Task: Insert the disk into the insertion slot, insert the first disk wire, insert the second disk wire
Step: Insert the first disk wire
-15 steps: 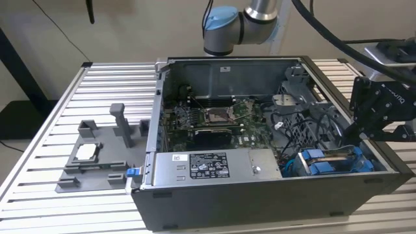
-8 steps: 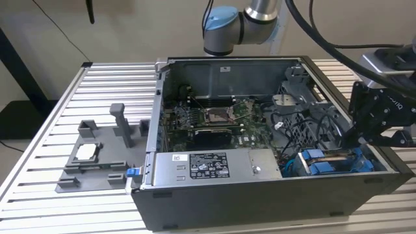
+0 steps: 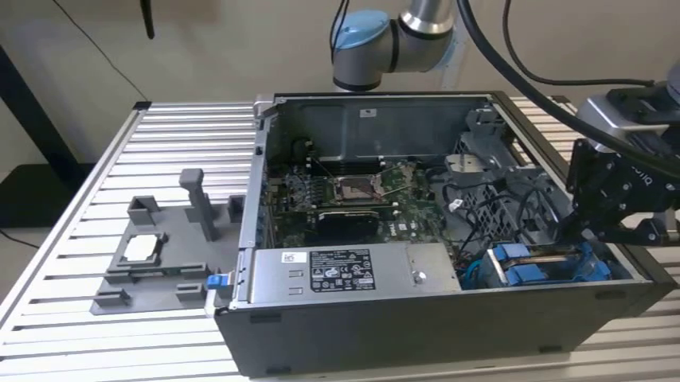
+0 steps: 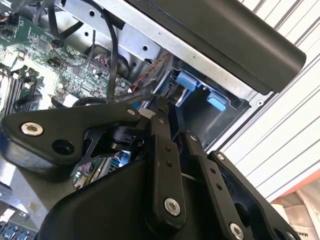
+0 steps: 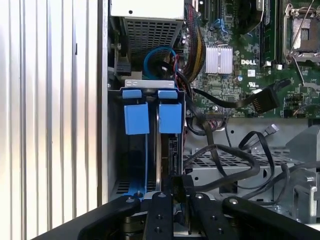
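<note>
Slatted counter (image 3: pixel 64 318) carries the open computer case (image 3: pixel 425 334); my gripper (image 5: pixel 181 184) hangs at the insertion slot (image 5: pixel 132 160), jaws nearly closed.

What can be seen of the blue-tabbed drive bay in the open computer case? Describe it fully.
The insertion slot is a boxy dark metal bay in a corner of the computer case, against its outer wall, beside the motherboard. A pale metal bar crosses one end; next to it two bright blue plastic tabs sit side by side, heading two narrow lanes. Dark cables run along its inner side. The gripper hangs close over the end away from the tabs. Its inside is too dark to read.
</note>
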Controlling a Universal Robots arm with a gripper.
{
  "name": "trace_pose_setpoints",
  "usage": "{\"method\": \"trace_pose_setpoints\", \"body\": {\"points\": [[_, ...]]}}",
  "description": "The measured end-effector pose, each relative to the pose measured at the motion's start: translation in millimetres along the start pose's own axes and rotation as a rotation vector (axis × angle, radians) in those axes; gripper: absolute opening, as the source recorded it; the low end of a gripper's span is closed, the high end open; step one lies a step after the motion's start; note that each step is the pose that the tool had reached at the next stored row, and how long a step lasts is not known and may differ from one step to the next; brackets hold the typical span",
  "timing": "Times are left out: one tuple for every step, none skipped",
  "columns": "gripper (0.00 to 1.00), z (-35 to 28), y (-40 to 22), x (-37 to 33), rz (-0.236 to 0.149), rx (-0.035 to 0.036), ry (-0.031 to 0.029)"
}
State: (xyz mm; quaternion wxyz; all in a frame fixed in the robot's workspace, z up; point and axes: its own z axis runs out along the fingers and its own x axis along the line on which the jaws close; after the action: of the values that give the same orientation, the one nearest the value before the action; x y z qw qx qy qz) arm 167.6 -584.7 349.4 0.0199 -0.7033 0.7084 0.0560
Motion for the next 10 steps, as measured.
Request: {"method": "trace_pose_setpoints", "body": {"points": [[0.19,0.6,0.0,0.0,0.000,0.0002,-0.0001],[0.19,1.6,-0.1,-0.2,0.000,0.0005,-0.0002],[0.19,2.2,-0.1,-0.4,0.000,0.0006,-0.0004],[0.19,2.7,-0.1,-0.6,0.000,0.0007,-0.0002],[0.19,3.1,-0.1,-0.8,0.000,0.0008,-0.0002],[0.19,3.7,-0.2,-1.0,0.000,0.0010,-0.0003],[0.19,4.2,-0.2,-1.1,0.000,0.0012,-0.0003],[0.19,4.5,-0.2,-1.2,0.000,0.0015,-0.0001],[0.19,5.0,-0.2,-1.2,0.000,0.0018,-0.0001],[0.19,5.4,-0.3,-1.3,0.000,0.0022,0.0000]]}}
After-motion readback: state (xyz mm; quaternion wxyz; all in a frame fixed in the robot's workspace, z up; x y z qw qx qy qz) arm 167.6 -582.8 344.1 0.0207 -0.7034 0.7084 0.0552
